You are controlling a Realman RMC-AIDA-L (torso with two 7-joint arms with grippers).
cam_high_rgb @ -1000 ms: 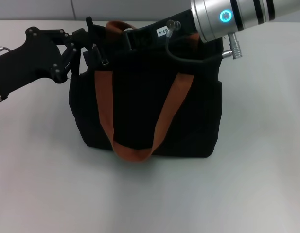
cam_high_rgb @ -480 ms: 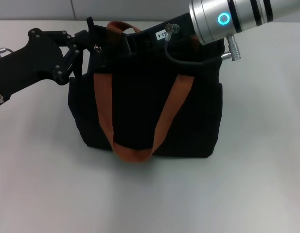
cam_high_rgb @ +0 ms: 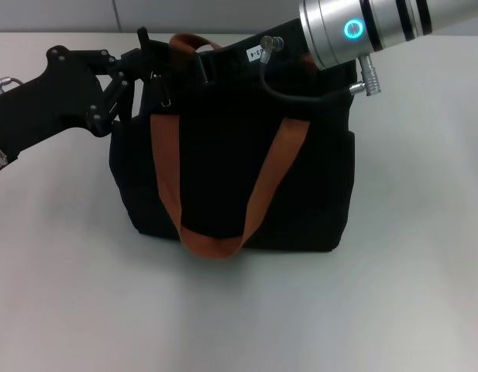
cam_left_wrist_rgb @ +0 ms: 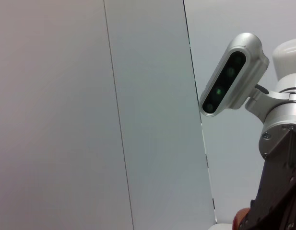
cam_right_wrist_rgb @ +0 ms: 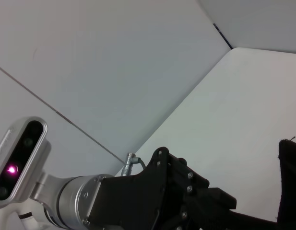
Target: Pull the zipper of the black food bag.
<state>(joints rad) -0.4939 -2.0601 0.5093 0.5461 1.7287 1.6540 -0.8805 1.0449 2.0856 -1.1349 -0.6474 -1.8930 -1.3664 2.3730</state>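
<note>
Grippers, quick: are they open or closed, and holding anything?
Left gripper: at the bag's top left corner by the zipper; nearly closed; whether it holds anything cannot be told.
Right gripper: hidden; cannot be told.

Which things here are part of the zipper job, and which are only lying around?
Part of the job:
black food bag
zipper, at the bag's top edge
left gripper, at the bag's top left corner
right gripper, at the bag's top edge

Only around:
white table
orange-brown straps

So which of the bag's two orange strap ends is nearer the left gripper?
The strap end on the robot's left side of the bag; the left gripper sits at that top corner, while the other end runs under the right arm.
</note>
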